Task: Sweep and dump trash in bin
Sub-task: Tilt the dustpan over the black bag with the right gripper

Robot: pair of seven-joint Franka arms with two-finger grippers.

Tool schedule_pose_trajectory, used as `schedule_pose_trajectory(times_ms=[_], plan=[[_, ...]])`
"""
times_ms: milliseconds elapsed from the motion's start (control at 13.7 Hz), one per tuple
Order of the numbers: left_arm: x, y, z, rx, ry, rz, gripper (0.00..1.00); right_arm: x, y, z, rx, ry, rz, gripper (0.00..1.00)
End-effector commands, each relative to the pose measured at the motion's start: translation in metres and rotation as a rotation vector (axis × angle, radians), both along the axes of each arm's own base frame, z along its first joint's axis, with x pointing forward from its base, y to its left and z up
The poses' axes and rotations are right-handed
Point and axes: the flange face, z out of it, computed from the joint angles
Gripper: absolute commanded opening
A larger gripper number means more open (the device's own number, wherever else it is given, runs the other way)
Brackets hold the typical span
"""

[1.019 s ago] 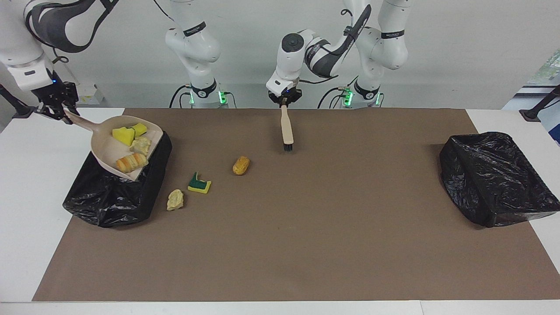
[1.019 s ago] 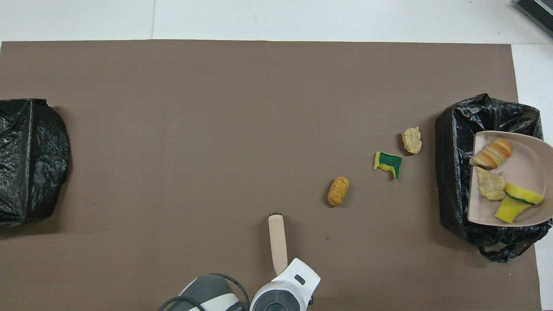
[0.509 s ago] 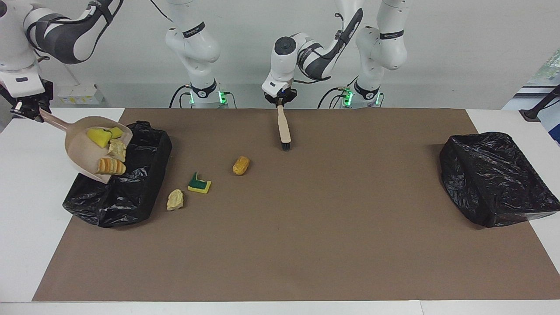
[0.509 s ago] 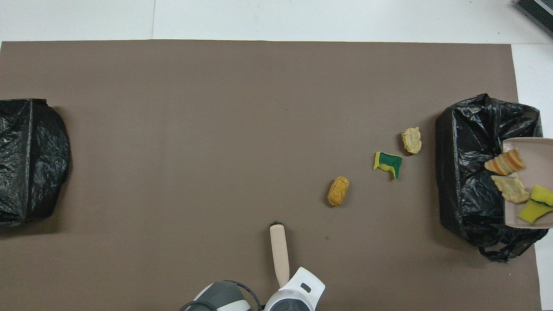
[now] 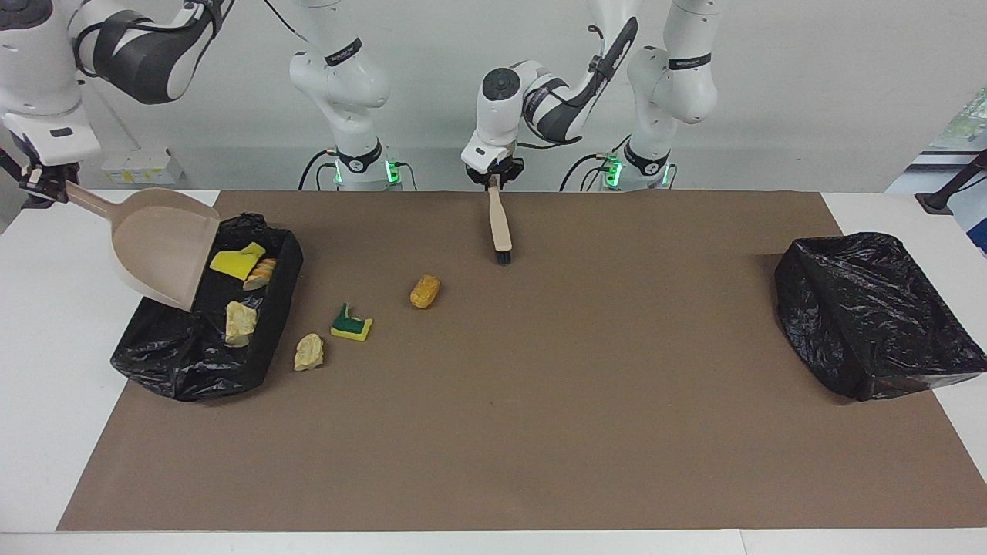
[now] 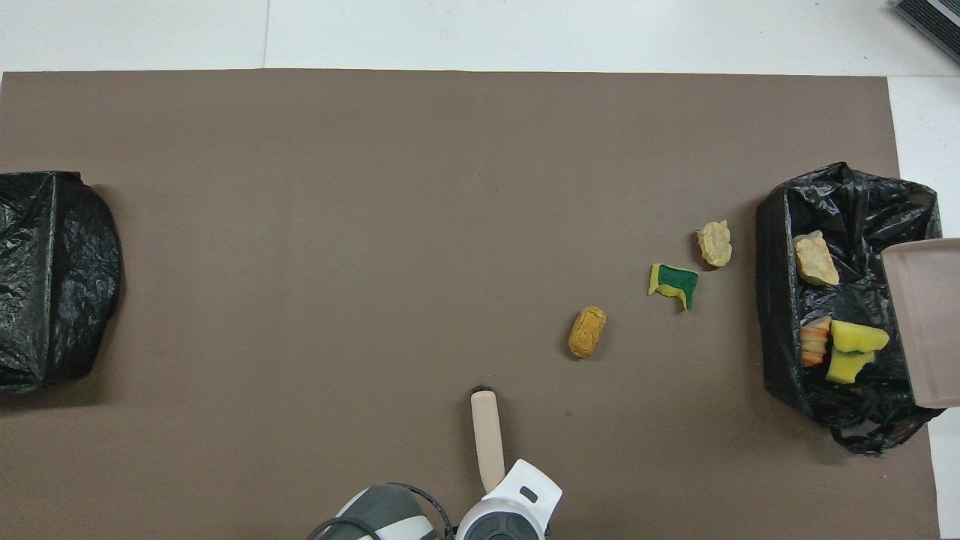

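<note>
My right gripper (image 5: 45, 185) is shut on the handle of the beige dustpan (image 5: 158, 247) (image 6: 926, 322). The pan hangs empty, tipped mouth-down over the black-bagged bin (image 5: 177, 370) (image 6: 780, 225) at the right arm's end. In that bin lie a yellow wedge (image 5: 235, 262) (image 6: 851, 349), a bread-like chunk (image 5: 262, 271) (image 6: 814, 342) and a pale lump (image 5: 240, 322) (image 6: 816, 259). On the mat beside the bin are another pale lump (image 5: 309, 351) (image 6: 714, 243), a green-and-yellow sponge bit (image 5: 352, 324) (image 6: 674, 282) and an orange chunk (image 5: 425, 291) (image 6: 587, 331). My left gripper (image 5: 493, 179) is opening around the handle of the brush (image 5: 500, 223) (image 6: 486, 435), bristles down.
A second black-bagged bin (image 5: 871, 308) (image 6: 52, 277) stands at the left arm's end of the table. The brown mat (image 5: 540, 424) covers most of the white tabletop, with its broad middle bare.
The right gripper rose and tipped the dustpan, and its scraps slid out into the bin. The left arm drew the brush a little toward the robots.
</note>
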Motion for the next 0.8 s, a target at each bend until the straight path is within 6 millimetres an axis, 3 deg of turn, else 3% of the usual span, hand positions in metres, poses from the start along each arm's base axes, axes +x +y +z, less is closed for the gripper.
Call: schedule_pose_trajectory(times_ms=[0,146,437,655,728], plan=[[0.024,0.009,0.015,-0.027,-0.010,0.024,1.00,-0.001,0.003,0.009,-0.040,0.009,-0.020,0.00],[0.044,0.020,0.031,-0.028,-0.005,0.042,1.00,-0.001,0.000,0.019,0.056,-0.060,-0.056,0.00],[0.109,0.067,0.059,0.035,-0.050,-0.001,1.00,0.000,0.013,0.017,0.243,-0.174,-0.216,0.00],[0.156,0.123,0.078,0.056,-0.084,0.031,1.00,0.005,0.050,0.007,0.352,-0.196,-0.335,0.00],[0.168,0.141,0.083,0.064,-0.104,0.004,1.00,0.010,0.077,0.002,0.375,-0.197,-0.353,0.00]])
